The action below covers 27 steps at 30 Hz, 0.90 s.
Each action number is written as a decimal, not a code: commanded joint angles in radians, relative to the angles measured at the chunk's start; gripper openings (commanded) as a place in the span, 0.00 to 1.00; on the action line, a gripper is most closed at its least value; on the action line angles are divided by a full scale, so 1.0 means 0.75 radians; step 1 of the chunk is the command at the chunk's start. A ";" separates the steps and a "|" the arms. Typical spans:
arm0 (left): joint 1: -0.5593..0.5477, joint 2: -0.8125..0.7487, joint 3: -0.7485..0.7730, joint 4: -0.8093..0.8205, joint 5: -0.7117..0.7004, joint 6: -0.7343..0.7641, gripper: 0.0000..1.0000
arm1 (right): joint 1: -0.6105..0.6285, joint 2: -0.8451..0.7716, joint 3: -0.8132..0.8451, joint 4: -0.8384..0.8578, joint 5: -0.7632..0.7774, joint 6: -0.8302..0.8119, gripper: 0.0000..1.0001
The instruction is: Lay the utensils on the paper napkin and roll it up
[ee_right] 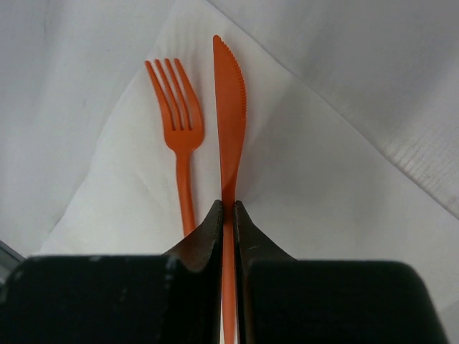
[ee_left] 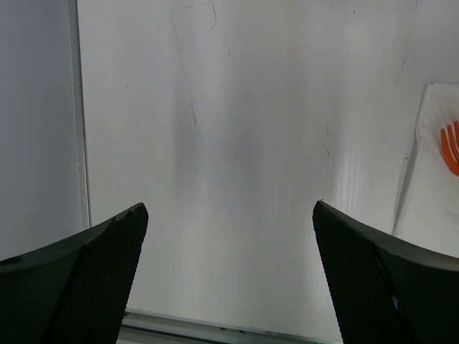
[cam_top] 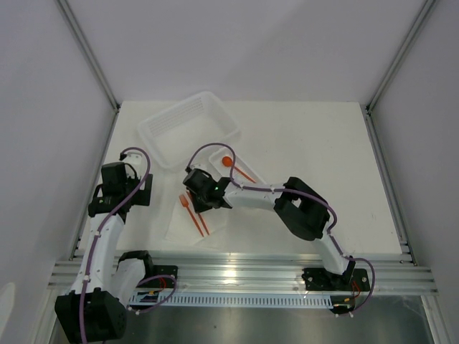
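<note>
The slim bright orange plastic knife point(ee_right: 229, 107) sat pinched at its handle between the closed fingers of the right gripper point(ee_right: 228, 209), its serrated blade reaching out over the thin white paper napkin point(ee_right: 301, 186). Whether the blade touched the sheet could not be told. Just beside it, parallel and apart, the matching orange plastic fork point(ee_right: 179, 122) lay on the napkin with its tines pointing the same way. The orange plastic spoon point(cam_top: 228, 163) lay farther back, its round bowl at a small white plastic tray point(cam_top: 214, 173) beside the large translucent white plastic basket point(cam_top: 174, 110). Off to the left, the left gripper point(ee_left: 229, 206) hung spread wide and holding nothing above the bare white table point(cam_top: 323, 143).
</note>
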 commanded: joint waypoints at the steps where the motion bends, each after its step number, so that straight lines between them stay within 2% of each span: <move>1: 0.014 -0.006 0.006 0.023 0.022 -0.022 1.00 | 0.041 -0.035 0.078 -0.015 0.070 -0.012 0.00; 27: 0.014 0.000 0.008 0.021 0.030 -0.024 0.99 | 0.032 0.017 0.066 0.007 0.056 0.015 0.00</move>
